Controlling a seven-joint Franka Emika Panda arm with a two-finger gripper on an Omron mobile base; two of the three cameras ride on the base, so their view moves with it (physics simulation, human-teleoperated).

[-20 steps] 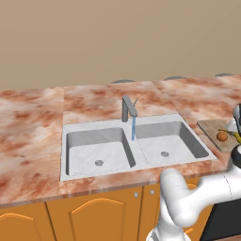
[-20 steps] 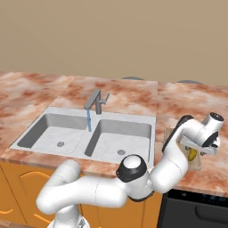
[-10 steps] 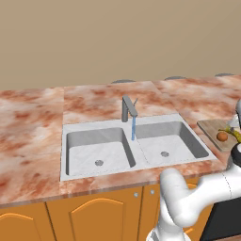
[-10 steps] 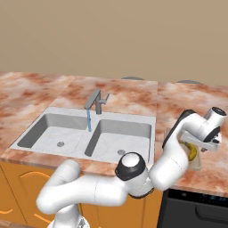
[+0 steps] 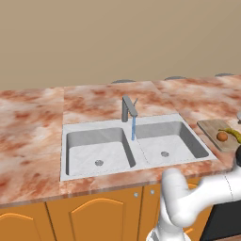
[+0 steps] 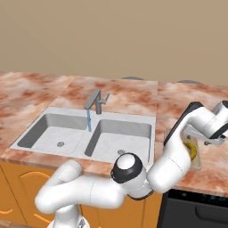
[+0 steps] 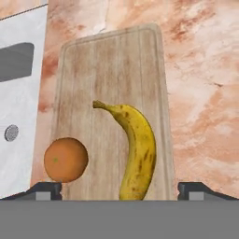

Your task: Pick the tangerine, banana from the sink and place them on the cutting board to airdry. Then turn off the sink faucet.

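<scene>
The yellow banana (image 7: 134, 151) lies flat on the wooden cutting board (image 7: 107, 60), and the orange tangerine (image 7: 66, 159) rests beside it on the same board. My gripper (image 7: 121, 190) hovers just above them, open, its fingertips (image 7: 46, 189) spread wide to either side of the banana without touching it. From the left base view the cutting board (image 5: 212, 127) sits right of the sink (image 5: 94, 141), carrying the tangerine (image 5: 222, 136) and banana (image 5: 234, 134). The sink faucet (image 5: 128, 108) stands behind the divider with a blue stream of water running from its spout.
Pink marble counter (image 5: 33, 122) surrounds the sink on all sides. Both basins hold nothing but their drains (image 5: 99, 163). The counter's front edge runs just below the board, with a dark appliance (image 6: 196, 209) beneath.
The jaws have stayed open and clear of the banana, which lies on the board. The hand has lifted slightly above it.
</scene>
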